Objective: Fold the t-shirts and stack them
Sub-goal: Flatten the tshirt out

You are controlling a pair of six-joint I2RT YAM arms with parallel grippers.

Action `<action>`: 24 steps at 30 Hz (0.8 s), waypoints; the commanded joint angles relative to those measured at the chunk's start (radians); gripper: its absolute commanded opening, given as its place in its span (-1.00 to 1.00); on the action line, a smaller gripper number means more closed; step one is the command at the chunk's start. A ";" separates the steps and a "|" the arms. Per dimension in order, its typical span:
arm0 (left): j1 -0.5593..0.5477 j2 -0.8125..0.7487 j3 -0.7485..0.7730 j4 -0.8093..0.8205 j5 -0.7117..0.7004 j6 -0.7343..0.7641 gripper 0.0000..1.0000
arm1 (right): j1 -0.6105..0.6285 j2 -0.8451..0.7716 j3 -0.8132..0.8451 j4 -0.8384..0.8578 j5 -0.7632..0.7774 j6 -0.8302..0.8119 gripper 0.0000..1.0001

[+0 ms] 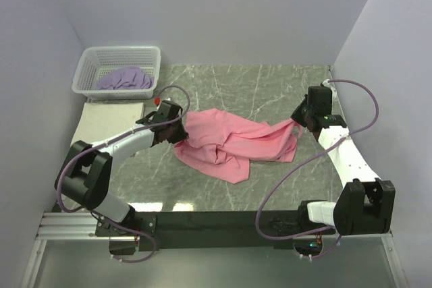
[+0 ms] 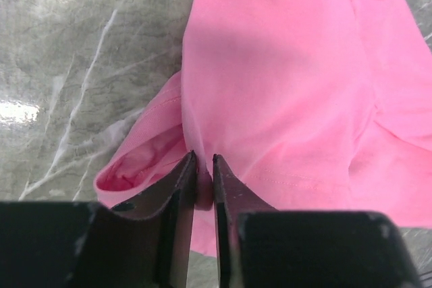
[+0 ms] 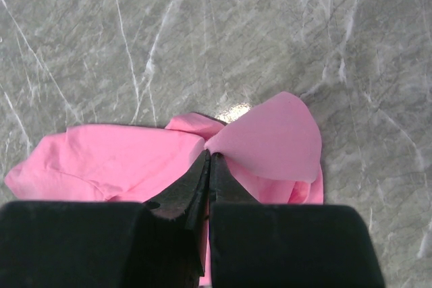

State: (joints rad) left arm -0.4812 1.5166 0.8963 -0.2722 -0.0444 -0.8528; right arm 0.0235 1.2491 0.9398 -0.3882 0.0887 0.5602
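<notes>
A pink t-shirt (image 1: 229, 143) lies crumpled across the middle of the grey marble table, stretched between my two grippers. My left gripper (image 1: 181, 131) is shut on its left edge; the left wrist view shows the fabric (image 2: 283, 85) pinched between the black fingers (image 2: 177, 193). My right gripper (image 1: 297, 121) is shut on the shirt's right corner, where a flap of pink cloth (image 3: 270, 139) fans out above the fingertips (image 3: 196, 180). A lavender shirt (image 1: 125, 79) lies bunched in the white basket. A cream board (image 1: 111, 121) lies flat at the left, in front of the basket.
The white lattice basket (image 1: 89, 65) stands at the back left corner. White walls close in the table on the left, back and right. Bare marble (image 1: 270, 82) shows behind the pink shirt. The arm bases sit on a black rail (image 1: 223, 220) at the near edge.
</notes>
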 commanded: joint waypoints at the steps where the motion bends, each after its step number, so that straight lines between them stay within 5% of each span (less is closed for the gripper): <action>1: -0.007 0.019 0.000 0.028 0.017 -0.009 -0.61 | -0.005 -0.022 -0.010 0.043 0.019 0.006 -1.00; 6: -0.008 -0.002 -0.010 0.011 -0.014 -0.014 -0.65 | -0.005 -0.019 -0.022 0.048 0.025 0.006 -1.00; 9: -0.005 -0.021 -0.016 -0.005 -0.044 -0.012 -0.99 | -0.005 -0.014 -0.024 0.048 0.026 0.006 -1.00; 12: 0.001 -0.058 0.010 -0.045 -0.081 0.009 -0.99 | -0.005 -0.017 -0.016 0.042 0.036 0.006 -1.00; 24: 0.167 -0.177 0.478 -0.248 -0.207 0.185 -0.99 | -0.005 -0.039 0.212 -0.008 0.140 -0.051 -1.00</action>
State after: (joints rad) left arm -0.3531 1.3884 1.2354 -0.4877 -0.1921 -0.7540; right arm 0.0235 1.2484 1.0302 -0.4187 0.1589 0.5476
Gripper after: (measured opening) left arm 0.018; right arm 0.008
